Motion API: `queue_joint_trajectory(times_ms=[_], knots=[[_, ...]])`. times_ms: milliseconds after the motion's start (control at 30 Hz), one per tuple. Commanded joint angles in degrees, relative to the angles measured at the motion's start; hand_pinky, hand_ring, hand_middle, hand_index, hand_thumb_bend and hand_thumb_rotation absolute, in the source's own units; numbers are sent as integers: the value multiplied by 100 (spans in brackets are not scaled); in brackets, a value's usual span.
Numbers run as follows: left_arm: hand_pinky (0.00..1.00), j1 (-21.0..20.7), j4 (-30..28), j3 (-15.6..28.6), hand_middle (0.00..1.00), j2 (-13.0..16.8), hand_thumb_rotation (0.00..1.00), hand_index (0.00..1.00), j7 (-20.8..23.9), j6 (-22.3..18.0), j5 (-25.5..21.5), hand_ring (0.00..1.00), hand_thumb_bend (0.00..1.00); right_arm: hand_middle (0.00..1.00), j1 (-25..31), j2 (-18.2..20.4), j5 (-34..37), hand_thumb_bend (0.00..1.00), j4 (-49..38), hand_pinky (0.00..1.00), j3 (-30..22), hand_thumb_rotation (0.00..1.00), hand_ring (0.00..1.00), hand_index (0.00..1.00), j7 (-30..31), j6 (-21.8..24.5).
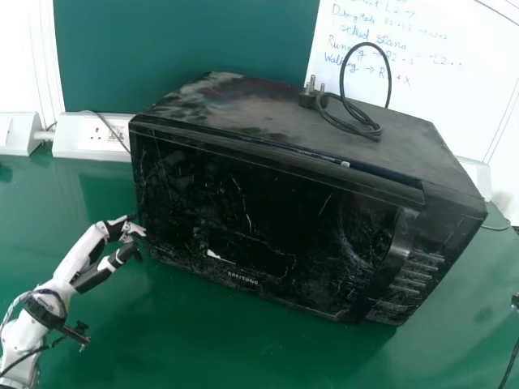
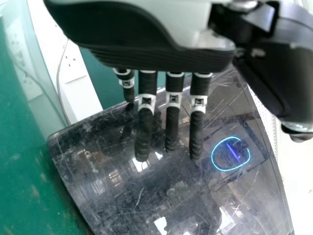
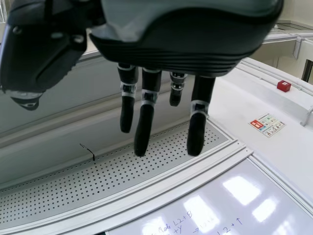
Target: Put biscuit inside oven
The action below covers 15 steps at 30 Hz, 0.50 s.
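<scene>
Partly cropped left arm [image 1: 78,258], oven [image 1: 268,211], interior hidden.

The oven [image 1: 284,203] has a glossy, scratched front and matt top; the table [image 1: 203,340] looks smooth and shiny.

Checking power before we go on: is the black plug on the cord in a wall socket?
No, the plug sits on top of the oven, its pins bare.

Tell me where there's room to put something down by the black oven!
Bare green table lies in front of the oven, right of the robot's left arm. The oven's top looks bare left of the plug and cord. It's crowded at the oven's left side, where the left hand is, and around that cord.
</scene>
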Motion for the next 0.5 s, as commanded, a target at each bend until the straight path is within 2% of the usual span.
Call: queue_joint_trajectory(times_ms=[0,67,100,300,333,400,467], knots=[[27,-52,92,15,64,56,6,50,55,-83,-5,36,52,49,0,-55,60,89,-56,27,-11,55,34,74,-4,39],[27,-57,85,27,64,71,6,50,56,-76,-30,36,52,54,-66,-9,264,89,-76,31,-45,52,40,75,37,72],[27,-53,67,43,64,82,6,50,71,-57,-31,36,52,54,-60,-3,289,90,-64,30,-50,51,39,75,11,30],[29,17,163,244,63,197,7,50,235,-68,-94,37,52,38,6,9,366,85,-76,16,-57,46,22,75,-64,-59],[30,13,194,263,63,202,7,50,240,-97,-128,38,52,46,31,-14,316,86,-70,22,-52,49,31,74,-77,-64],[30,27,200,313,63,202,7,50,227,-50,-222,38,52,51,67,-48,225,87,-77,27,-38,51,37,74,-86,-60],[33,111,-30,354,58,205,7,49,165,276,-432,40,52,42,23,-39,317,85,-61,19,-52,49,27,74,-55,-47]])
